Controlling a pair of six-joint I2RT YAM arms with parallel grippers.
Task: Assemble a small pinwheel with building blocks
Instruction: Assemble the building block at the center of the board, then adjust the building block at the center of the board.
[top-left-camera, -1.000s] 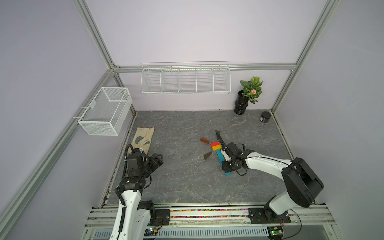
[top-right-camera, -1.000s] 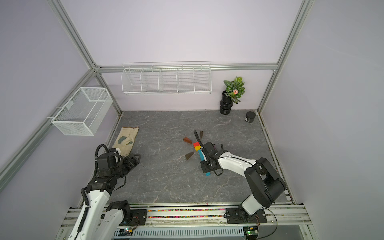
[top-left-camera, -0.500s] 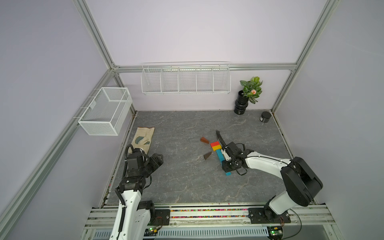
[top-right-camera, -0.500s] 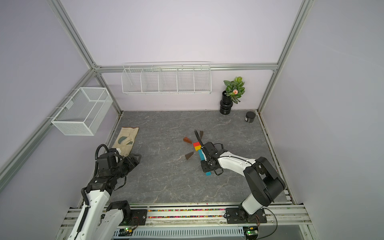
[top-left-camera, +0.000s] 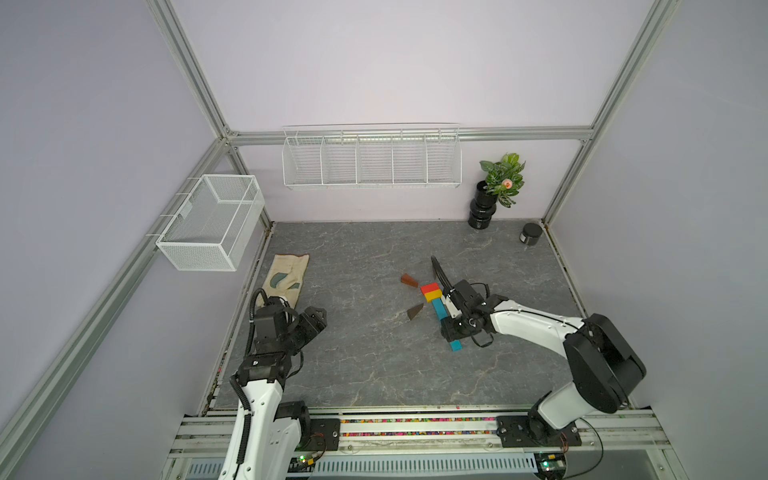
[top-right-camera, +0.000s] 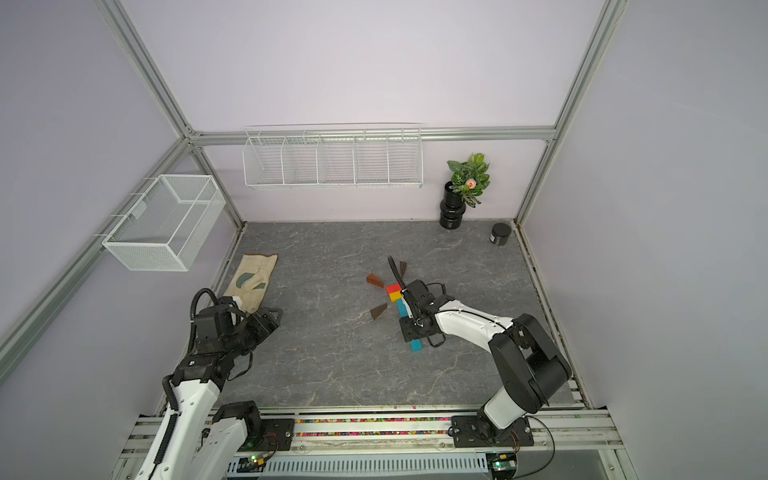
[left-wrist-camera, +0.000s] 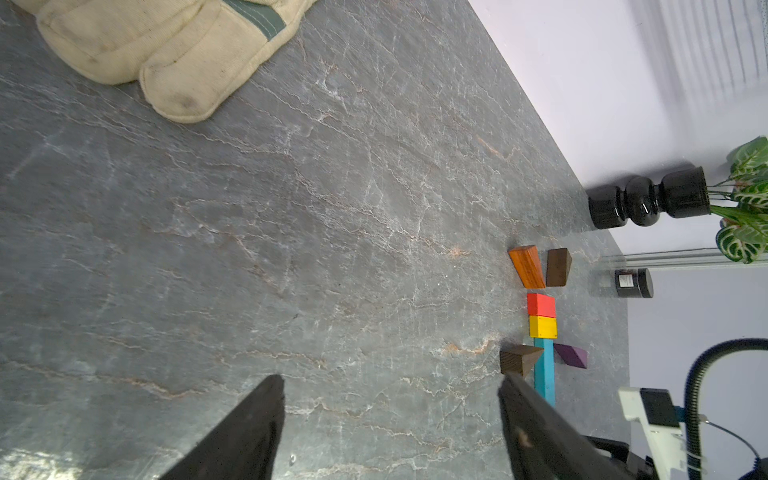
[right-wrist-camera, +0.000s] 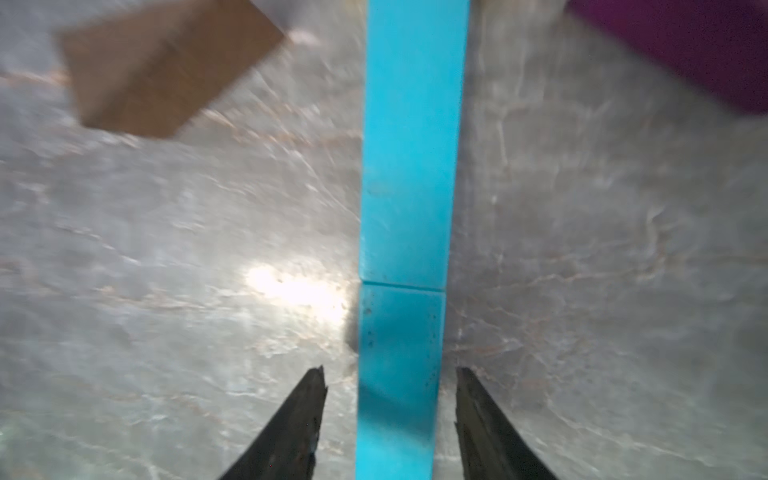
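The pinwheel lies flat mid-table: red brick (top-left-camera: 429, 287), yellow brick (top-left-camera: 432, 295) and a teal bar (top-left-camera: 438, 308) running toward the front. A second teal bar (right-wrist-camera: 399, 332) continues it end to end. Brown wedges (top-left-camera: 409, 280) (top-left-camera: 415, 310) lie to the left, and a purple wedge (left-wrist-camera: 572, 355) to the right. My right gripper (right-wrist-camera: 390, 370) is low over the stem, open, a finger on each side of the nearer bar with a gap to both. My left gripper (top-left-camera: 318, 318) hovers open and empty at the table's left.
A beige glove (top-left-camera: 286, 278) lies at the left edge behind my left arm. A black vase with a plant (top-left-camera: 484, 208) and a small black jar (top-left-camera: 531, 235) stand at the back right. Wire baskets (top-left-camera: 370, 158) hang on the walls.
My right gripper's jaws have spread apart from the teal bar, which stays on the table. The left arm has not moved.
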